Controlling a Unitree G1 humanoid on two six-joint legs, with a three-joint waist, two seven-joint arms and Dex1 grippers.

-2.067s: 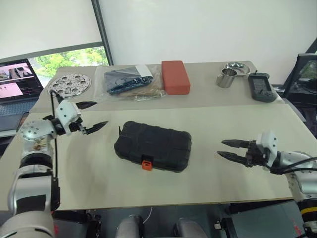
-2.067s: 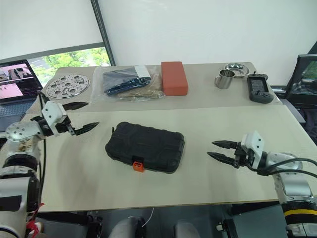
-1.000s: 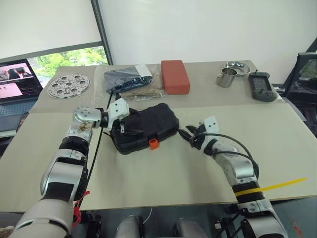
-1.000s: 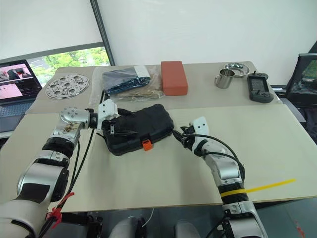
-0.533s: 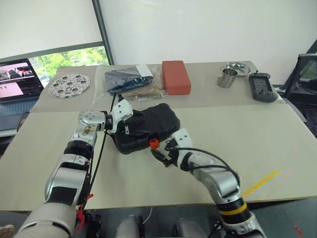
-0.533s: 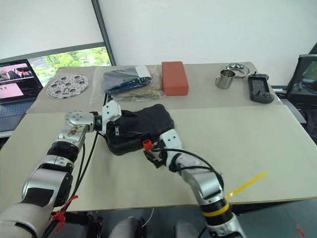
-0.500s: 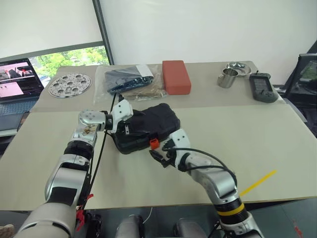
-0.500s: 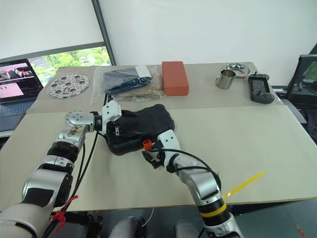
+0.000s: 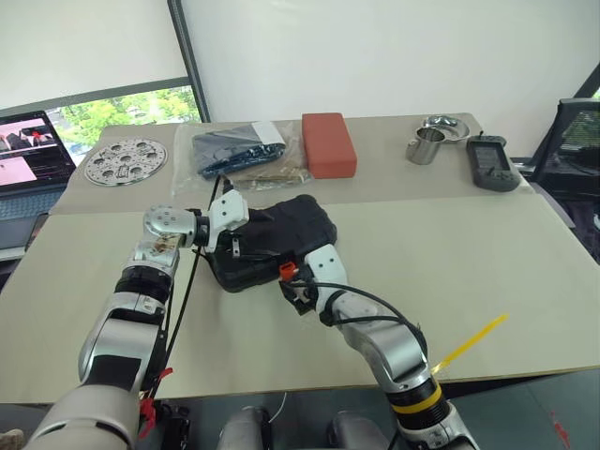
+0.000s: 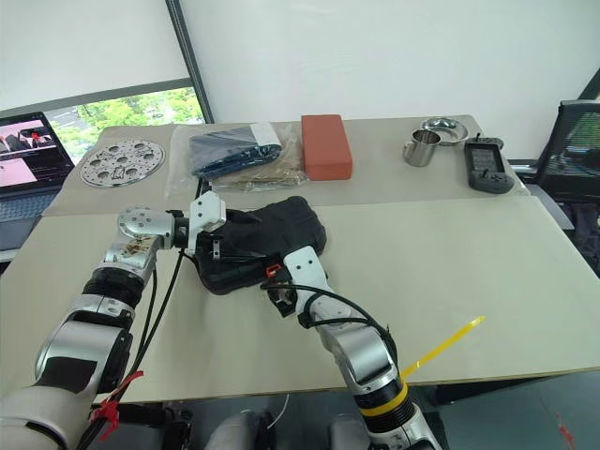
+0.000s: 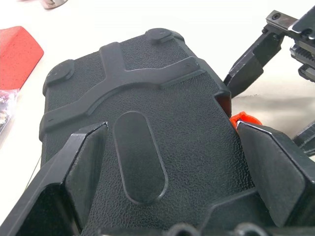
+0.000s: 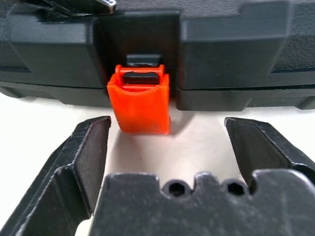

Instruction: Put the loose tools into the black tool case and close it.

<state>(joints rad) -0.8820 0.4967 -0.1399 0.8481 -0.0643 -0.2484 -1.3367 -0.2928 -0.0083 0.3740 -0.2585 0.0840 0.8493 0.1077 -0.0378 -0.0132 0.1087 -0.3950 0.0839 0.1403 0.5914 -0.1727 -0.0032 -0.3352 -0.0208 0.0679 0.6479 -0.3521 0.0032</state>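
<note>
The black tool case (image 9: 291, 225) lies shut on the near table, turned at an angle, its orange latch (image 9: 287, 271) facing me. My left gripper (image 9: 251, 239) is open at the case's left end, its fingers (image 11: 83, 162) spread wide over the ribbed lid (image 11: 147, 123). My right gripper (image 9: 292, 291) is open just in front of the latch (image 12: 140, 103), one finger (image 12: 83, 157) on each side and neither touching it. The loose tools are out of view.
On the far table lie a clear bag of dark items (image 9: 239, 150), a red block (image 9: 328, 143), a perforated metal disc (image 9: 125, 161), a steel cup (image 9: 422, 148), a bowl (image 9: 445, 124) and a black handset (image 9: 490, 161). A laptop (image 9: 28, 150) stands at far left.
Both arms came in from the table's sides and the case has turned and shifted back. In the last second my right gripper slid left to the latch; the left one kept still.
</note>
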